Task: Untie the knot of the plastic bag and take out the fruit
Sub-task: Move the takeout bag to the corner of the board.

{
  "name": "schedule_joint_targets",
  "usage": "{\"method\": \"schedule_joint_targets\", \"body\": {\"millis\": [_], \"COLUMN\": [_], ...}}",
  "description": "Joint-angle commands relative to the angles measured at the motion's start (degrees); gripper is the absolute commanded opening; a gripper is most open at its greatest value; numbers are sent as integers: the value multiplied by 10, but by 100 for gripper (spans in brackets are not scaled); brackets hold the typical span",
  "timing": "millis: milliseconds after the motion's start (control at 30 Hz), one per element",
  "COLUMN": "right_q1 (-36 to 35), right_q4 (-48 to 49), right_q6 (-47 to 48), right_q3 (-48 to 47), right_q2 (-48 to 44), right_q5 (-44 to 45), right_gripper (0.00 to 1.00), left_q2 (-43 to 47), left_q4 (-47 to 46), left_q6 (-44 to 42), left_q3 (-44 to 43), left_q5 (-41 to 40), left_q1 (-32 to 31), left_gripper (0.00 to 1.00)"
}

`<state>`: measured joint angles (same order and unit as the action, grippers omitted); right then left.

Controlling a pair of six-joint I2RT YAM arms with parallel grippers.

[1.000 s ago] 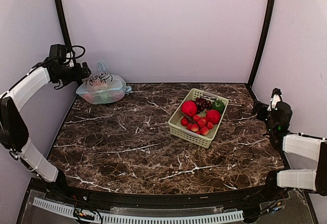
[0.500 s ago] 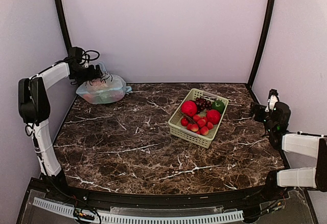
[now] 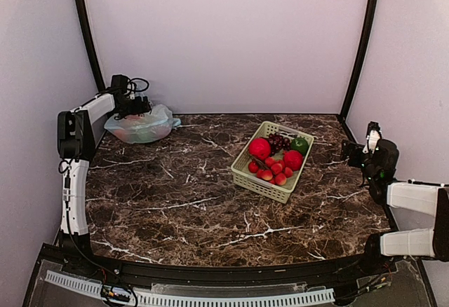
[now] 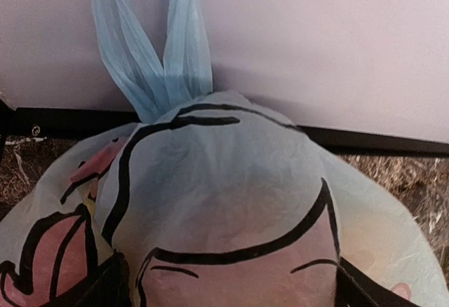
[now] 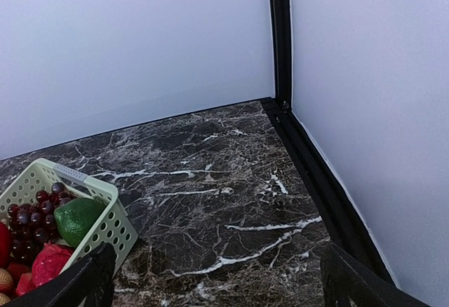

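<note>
Knot (image 4: 163, 86) tied, bag (image 4: 231, 195) shut, just ahead of spread left jaws; right jaws spread, empty. Untying, emptying not started.

The bag (image 4: 231, 202) is thin, translucent light blue film, smooth over its bulge with black and pink print. Its handles (image 4: 158, 62) are crumpled into fine creases. The worktop (image 3: 175, 195) looks like dark brown marble with white veins, faintly glossy. The basket (image 3: 261, 186) is pale green plastic lattice. The walls (image 3: 224, 41) are plain and matt. The right fingers (image 5: 88, 282) are matt black.
</note>
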<state>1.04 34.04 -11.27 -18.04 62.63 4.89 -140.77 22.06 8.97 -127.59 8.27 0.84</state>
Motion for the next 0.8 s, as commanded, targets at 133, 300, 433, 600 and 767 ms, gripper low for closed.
{"method": "schedule_joint_targets", "body": {"millis": [133,300,433,600,767], "right_q1": [-1,-2,-2,-2,-2], "right_q4": [3,3,2,3,3], "right_q6": [-7,-6,-6,-8,-9], "right_q3": [-11,-10,-9,-10,-10], "right_q2": [2,0,-3,0,-2], "right_q5": [-15,-9,-9,-15,-16], "right_gripper": [99,99,99,99,99], "left_q2": [72,182,256,334,374], "left_q4": [84,34,18,10,12], "left_q6": [-51,-53,-56,-51,-37], "left_q3": [104,260,363,414,385], "left_q5": [32,49,43,39,17], "left_q1": [-4,-4,-4,-4,-4], "left_gripper": [79,75,75,78,87]}}
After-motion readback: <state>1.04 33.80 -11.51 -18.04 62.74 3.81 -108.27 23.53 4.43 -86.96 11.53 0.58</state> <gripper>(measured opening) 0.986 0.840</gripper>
